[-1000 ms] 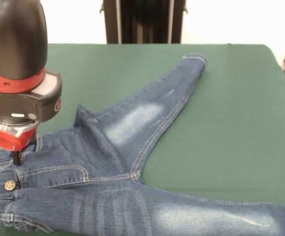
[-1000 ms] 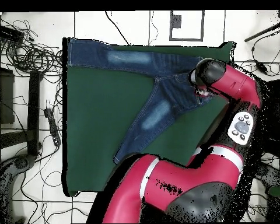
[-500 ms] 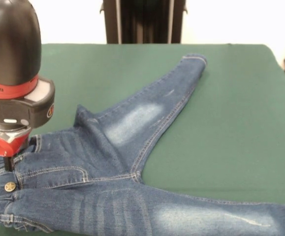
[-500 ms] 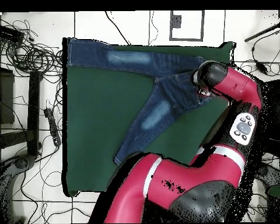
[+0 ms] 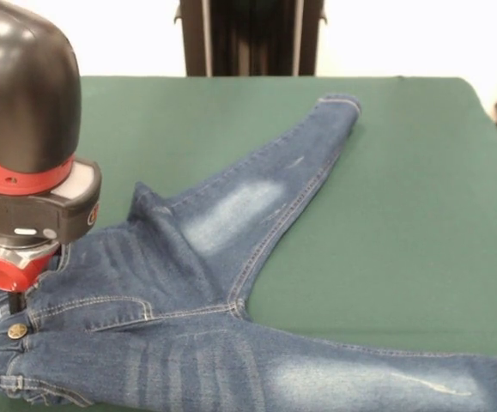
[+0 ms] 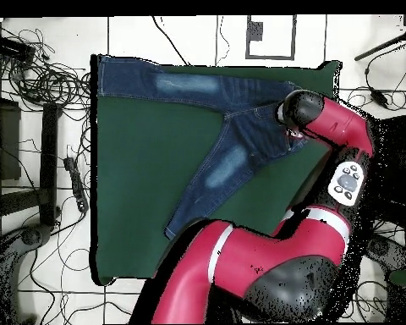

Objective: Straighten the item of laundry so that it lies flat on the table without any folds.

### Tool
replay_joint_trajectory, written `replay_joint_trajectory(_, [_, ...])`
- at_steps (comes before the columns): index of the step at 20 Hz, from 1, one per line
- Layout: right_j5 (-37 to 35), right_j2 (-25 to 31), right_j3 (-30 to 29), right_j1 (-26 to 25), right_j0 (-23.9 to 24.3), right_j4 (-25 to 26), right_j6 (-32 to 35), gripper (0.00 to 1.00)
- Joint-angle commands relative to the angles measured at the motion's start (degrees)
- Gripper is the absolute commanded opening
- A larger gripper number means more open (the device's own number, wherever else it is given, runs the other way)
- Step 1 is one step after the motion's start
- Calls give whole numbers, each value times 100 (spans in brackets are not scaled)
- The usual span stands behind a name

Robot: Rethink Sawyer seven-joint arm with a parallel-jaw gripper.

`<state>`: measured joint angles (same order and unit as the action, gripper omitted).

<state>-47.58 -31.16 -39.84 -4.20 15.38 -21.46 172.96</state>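
Note:
The item of laundry (image 5: pixel 231 257) is a small pair of blue jeans spread in a V on the green table (image 5: pixel 403 189). One leg runs to the far right. The other lies along the near edge, and its end is cut off by the picture. The waistband with its brass button (image 5: pixel 15 330) lies bunched at the near left. My gripper (image 5: pixel 13 300) comes down onto the waistband just above the button, mostly hidden by the black and red wrist. In the overhead view the wrist (image 6: pixel 301 110) covers the waist end of the jeans (image 6: pixel 232 127).
A small fold stands up at the hip (image 5: pixel 145 202). The waistband lies close to the table's left edge in the front view. Cables (image 6: pixel 37 76) litter the floor beside the table (image 6: pixel 139 186). A dark stand (image 5: pixel 248 34) rises behind the far edge.
My gripper has moved left and towards the near edge, a little closer to the button on the waistband. The legs have not moved.

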Motion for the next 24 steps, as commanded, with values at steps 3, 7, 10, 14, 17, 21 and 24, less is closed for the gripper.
replay_joint_trajectory(3, [183, 301, 38, -439, -125, -296, 1353, 100])
replay_joint_trajectory(7, [-97, 224, 203, -512, -107, -282, 1327, 0])
replay_joint_trajectory(10, [-191, 234, 217, -510, -97, -290, 1312, 0])
replay_joint_trajectory(14, [-195, 152, 206, -500, -103, -285, 1429, 0])
replay_joint_trajectory(17, [-197, 162, 53, -413, -137, -279, 1444, 0])
replay_joint_trajectory(21, [-265, 250, -505, -90, -246, -225, 1326, 0])
replay_joint_trajectory(24, [-126, 318, -1092, 187, -374, -183, 1278, 0])
